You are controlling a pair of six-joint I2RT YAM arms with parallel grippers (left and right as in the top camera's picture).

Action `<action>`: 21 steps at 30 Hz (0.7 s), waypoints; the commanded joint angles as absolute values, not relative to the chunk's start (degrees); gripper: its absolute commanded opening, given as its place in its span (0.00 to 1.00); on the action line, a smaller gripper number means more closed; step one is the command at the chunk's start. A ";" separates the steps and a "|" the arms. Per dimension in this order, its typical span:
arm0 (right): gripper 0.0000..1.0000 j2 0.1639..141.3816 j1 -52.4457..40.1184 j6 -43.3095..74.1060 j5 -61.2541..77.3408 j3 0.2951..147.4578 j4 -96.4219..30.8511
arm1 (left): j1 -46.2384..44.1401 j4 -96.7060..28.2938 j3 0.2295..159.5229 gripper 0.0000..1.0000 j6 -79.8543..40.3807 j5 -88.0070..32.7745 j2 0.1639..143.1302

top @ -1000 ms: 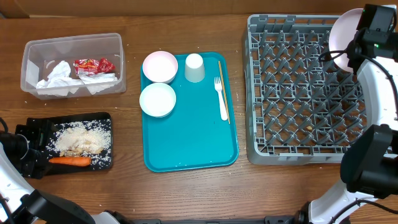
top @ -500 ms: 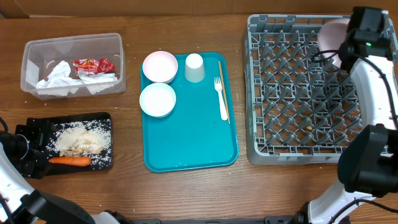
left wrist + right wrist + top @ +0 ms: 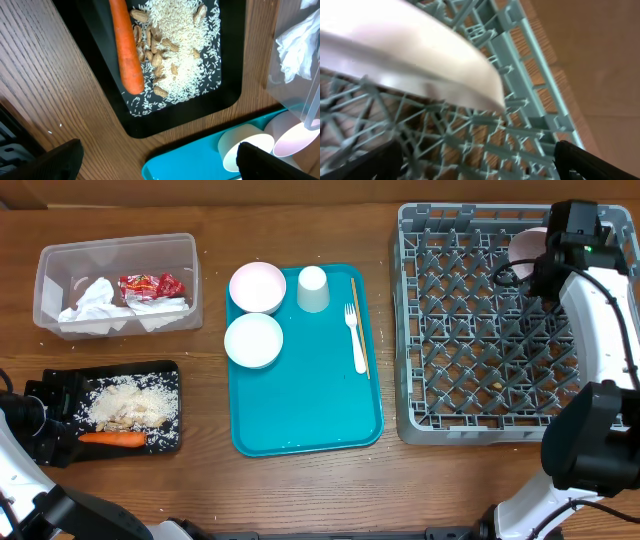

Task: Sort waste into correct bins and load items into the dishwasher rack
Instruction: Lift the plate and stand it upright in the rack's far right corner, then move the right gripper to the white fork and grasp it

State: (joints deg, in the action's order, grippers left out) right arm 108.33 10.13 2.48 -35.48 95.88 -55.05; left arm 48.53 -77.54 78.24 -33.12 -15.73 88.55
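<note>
The large white plate [image 3: 526, 246] stands on edge among the pegs at the far right corner of the grey dishwasher rack [image 3: 480, 340]. My right gripper [image 3: 548, 268] hovers beside it, open; in the right wrist view the plate [image 3: 410, 55] lies clear of the gripper [image 3: 480, 162]. A pink bowl, a white bowl [image 3: 257, 287] [image 3: 253, 340], a cup [image 3: 313, 288] and a wooden stick [image 3: 359, 320] rest on the teal tray [image 3: 300, 415]. My left gripper [image 3: 160, 165] hangs open, holding nothing, by the black tray [image 3: 150, 125] with carrot [image 3: 125, 45] and rice [image 3: 185, 45].
A clear tub [image 3: 118, 242] at the back left holds crumpled napkins [image 3: 95, 305] and a red wrapper [image 3: 150, 284]. A white plastic fork [image 3: 356, 340] lies beside the stick. The black tray [image 3: 172, 372] sits at the front left, near the table's edge.
My right gripper carried the plate left and down into the rack's far right corner, then opened and let it go. The left arm has not moved.
</note>
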 commanded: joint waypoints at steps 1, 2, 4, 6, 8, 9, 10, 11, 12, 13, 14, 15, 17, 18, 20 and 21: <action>1.00 102.94 10.15 4.75 -26.20 102.61 -58.54 | 48.73 -77.49 78.11 1.00 -33.85 -15.97 88.82; 1.00 102.35 10.04 4.75 -21.39 104.20 -60.75 | 48.73 -77.49 78.11 1.00 -33.82 -15.97 88.82; 1.00 100.97 9.58 4.71 -10.15 106.98 -64.18 | 48.73 -77.49 78.11 1.00 -33.82 -15.97 88.82; 1.00 99.53 8.97 4.54 1.37 109.25 -66.89 | 48.73 -77.49 78.11 1.00 -33.82 -15.97 88.82; 1.00 98.13 8.45 4.54 13.65 110.15 -67.70 | 48.73 -77.49 78.11 1.00 -33.85 -15.97 88.82; 1.00 97.41 8.10 4.54 20.97 110.13 -67.66 | 48.73 -77.49 78.11 1.00 -33.85 -15.97 88.82; 1.00 97.10 7.77 4.54 26.13 110.13 -67.64 | 48.73 -77.49 78.11 1.00 -33.85 -15.97 88.82; 1.00 97.06 7.25 4.54 31.75 110.13 -67.77 | 48.73 -77.49 78.11 1.00 -33.85 -15.97 88.82; 1.00 97.10 6.37 4.51 36.38 110.02 -68.14 | 48.73 -77.49 78.11 1.00 -33.82 -15.97 88.82; 1.00 97.21 5.23 4.54 38.46 109.62 -68.38 | 48.73 -77.49 78.11 1.00 -33.82 -15.97 88.82; 1.00 97.34 3.84 4.54 38.87 109.03 -68.62 | 48.73 -77.49 78.11 1.00 -33.82 -15.97 88.82; 1.00 97.51 2.39 4.54 38.28 108.29 -68.88 | 48.73 -77.49 78.11 1.00 -33.85 -15.97 88.82; 1.00 98.15 -1.15 4.56 35.94 106.30 -68.82 | 48.73 -77.49 78.11 1.00 -33.85 -15.97 88.82; 1.00 98.59 -3.29 4.56 34.06 105.06 -68.69 | 48.73 -77.49 78.11 1.00 -33.85 -15.97 88.82; 1.00 99.46 -7.81 5.10 29.43 102.28 -67.99 | 48.73 -77.49 78.11 1.00 -33.85 -15.97 88.82; 1.00 100.14 -9.98 6.20 26.68 100.95 -67.46 | 48.73 -77.49 78.11 1.00 -33.85 -15.97 88.82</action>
